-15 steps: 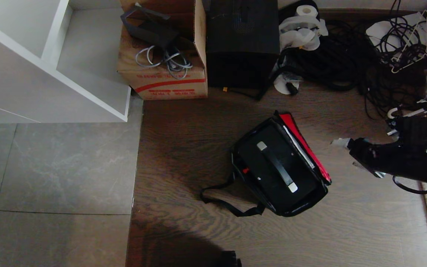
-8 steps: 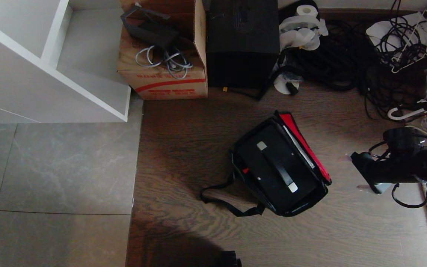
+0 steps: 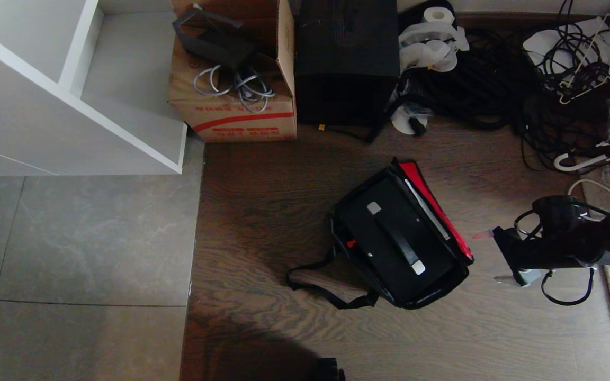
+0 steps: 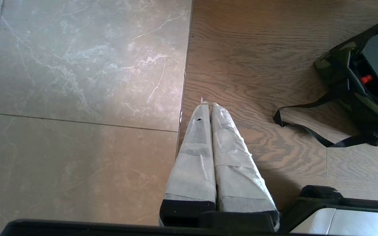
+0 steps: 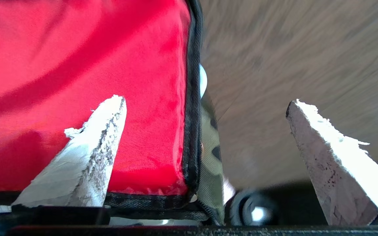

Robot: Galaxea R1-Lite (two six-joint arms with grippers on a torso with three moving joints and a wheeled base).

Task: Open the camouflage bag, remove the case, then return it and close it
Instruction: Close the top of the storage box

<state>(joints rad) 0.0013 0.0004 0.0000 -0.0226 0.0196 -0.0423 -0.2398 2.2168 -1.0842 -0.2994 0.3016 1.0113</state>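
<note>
Your camouflage bag sits open on the wood-grain floor, just to the left of the right gripper as the head camera sees it, with a narrow strip of floor between them. The red-lined lid stands up along the side of the bag facing that gripper. The black case lies flat inside the bag, its strap handle with silver end fittings facing up and a small red mark at the edge farthest from the gripper. The bag's black shoulder strap loops out on the floor on the bag's far side from the gripper.

The right gripper has its two taped fingers spread wide and holds nothing. From its wrist camera, you see the red lining filling the space behind one finger, the lid's black-bound edge running between the two fingers, and bare floor behind the other. It looks as though the fingers are not touching the lid, though the close, blurred view makes that hard to confirm.

The left gripper hangs well off on the other side of the bag, fingers pressed together and empty, over the seam where wood meets grey tile.

Beyond the bag stand a cardboard box with a red stripe, a tall black box and a tangle of black cables.
</note>
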